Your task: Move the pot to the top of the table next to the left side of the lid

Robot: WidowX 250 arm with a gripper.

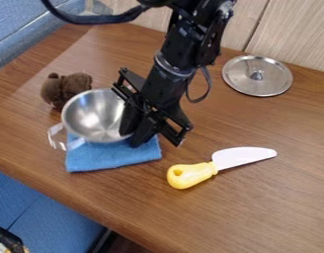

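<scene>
The black gripper (pixel 136 137) hangs at the right side of the silver pot (pixel 92 116), over its right rim and hiding part of it. Whether it holds the rim is unclear. Open side up, the pot rests partly over a blue cloth (pixel 112 157), with its metal handle at the lower left. The round silver lid (pixel 257 75), with a small knob in its middle, lies flat at the upper right of the table, well apart from the pot.
A brown plush toy (pixel 64 89) sits close behind the pot at its upper left. A toy knife (pixel 221 167) with a yellow handle and white blade lies at the lower right of the cloth. The wooden table (pixel 257 207) meets a panelled wall behind the lid.
</scene>
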